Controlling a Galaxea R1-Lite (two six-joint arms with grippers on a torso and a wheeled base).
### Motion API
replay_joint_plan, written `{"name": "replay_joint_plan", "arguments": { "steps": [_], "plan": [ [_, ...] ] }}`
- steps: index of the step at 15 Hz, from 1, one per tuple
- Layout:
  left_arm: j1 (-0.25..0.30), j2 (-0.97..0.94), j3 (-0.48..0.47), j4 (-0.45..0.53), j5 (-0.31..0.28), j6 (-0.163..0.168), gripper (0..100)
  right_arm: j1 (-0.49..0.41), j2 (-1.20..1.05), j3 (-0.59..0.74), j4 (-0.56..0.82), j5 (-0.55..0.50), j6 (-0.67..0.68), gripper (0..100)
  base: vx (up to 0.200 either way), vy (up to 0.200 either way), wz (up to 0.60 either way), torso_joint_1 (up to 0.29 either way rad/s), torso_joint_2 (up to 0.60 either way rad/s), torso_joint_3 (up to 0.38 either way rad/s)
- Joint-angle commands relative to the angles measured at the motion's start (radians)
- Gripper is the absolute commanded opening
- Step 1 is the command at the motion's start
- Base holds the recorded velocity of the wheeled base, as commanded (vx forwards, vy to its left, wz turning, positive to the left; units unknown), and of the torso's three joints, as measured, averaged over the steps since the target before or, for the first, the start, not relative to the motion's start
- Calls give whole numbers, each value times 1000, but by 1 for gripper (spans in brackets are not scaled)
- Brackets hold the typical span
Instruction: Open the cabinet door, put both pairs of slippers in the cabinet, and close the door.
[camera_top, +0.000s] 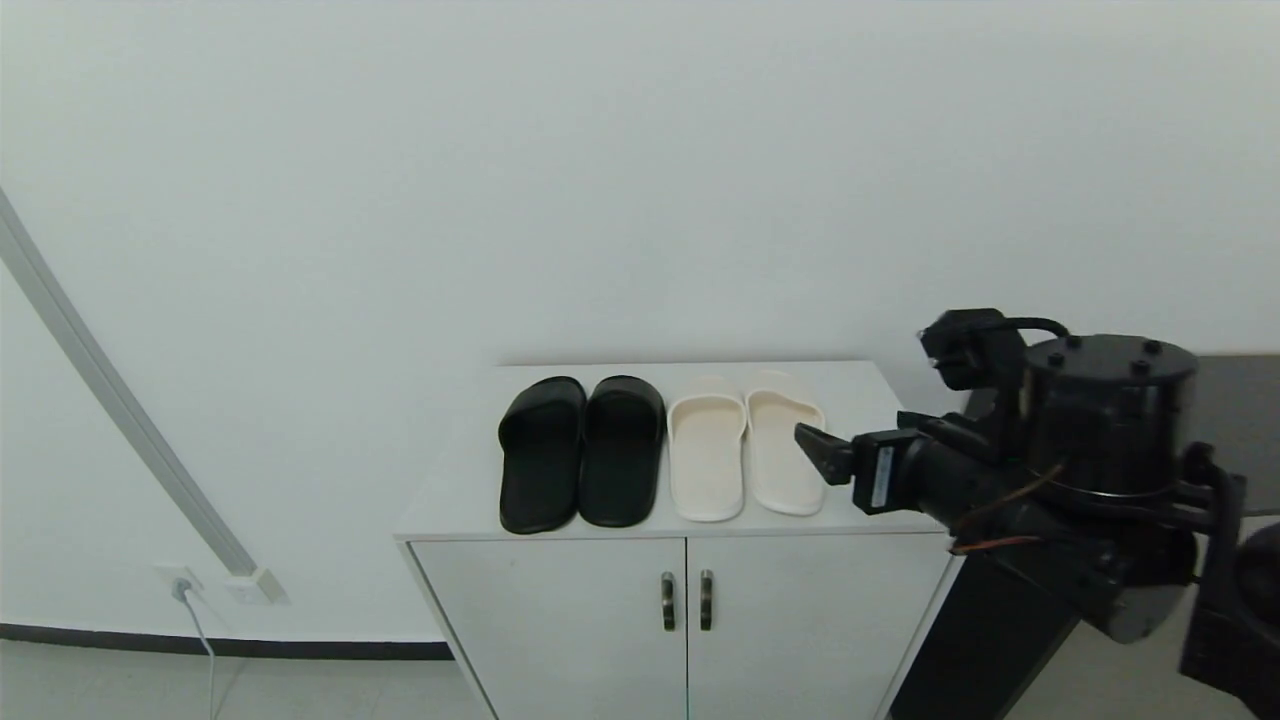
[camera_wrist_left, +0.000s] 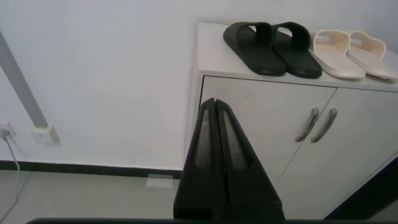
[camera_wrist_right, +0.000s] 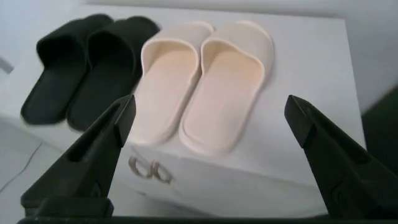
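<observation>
A white cabinet stands against the wall with both doors shut and its two handles side by side at the middle. On its top lie a black pair of slippers and, to their right, a cream pair of slippers. My right gripper hovers open just above the top's right front part, its fingers spread wide and pointing at the cream pair; nothing is between them. My left gripper is shut and empty, about level with the cabinet's top, off to its left front, apart from it.
A wall socket with a plugged cable sits low on the left, below a slanted grey conduit. A dark surface lies right of the cabinet. Open floor stretches in front and to the left.
</observation>
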Motion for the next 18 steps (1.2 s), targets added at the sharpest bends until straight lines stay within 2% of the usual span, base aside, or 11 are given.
{"name": "replay_joint_plan", "arguments": {
  "steps": [1, 4, 11, 18],
  "plan": [
    [0, 0, 0, 0, 0, 0, 0, 21, 167, -136, 2, -60, 7, 100, 0, 0, 0, 0, 0, 0],
    [0, 0, 0, 0, 0, -1, 0, 30, 293, -254, 0, -140, 9, 100, 0, 0, 0, 0, 0, 0],
    [0, 0, 0, 0, 0, -1, 0, 26, 478, -389, 3, -154, 41, 100, 0, 0, 0, 0, 0, 0],
    [0, 0, 0, 0, 0, 0, 0, -72, 630, -570, 43, -153, 53, 100, 0, 0, 0, 0, 0, 0]
  ]
}}
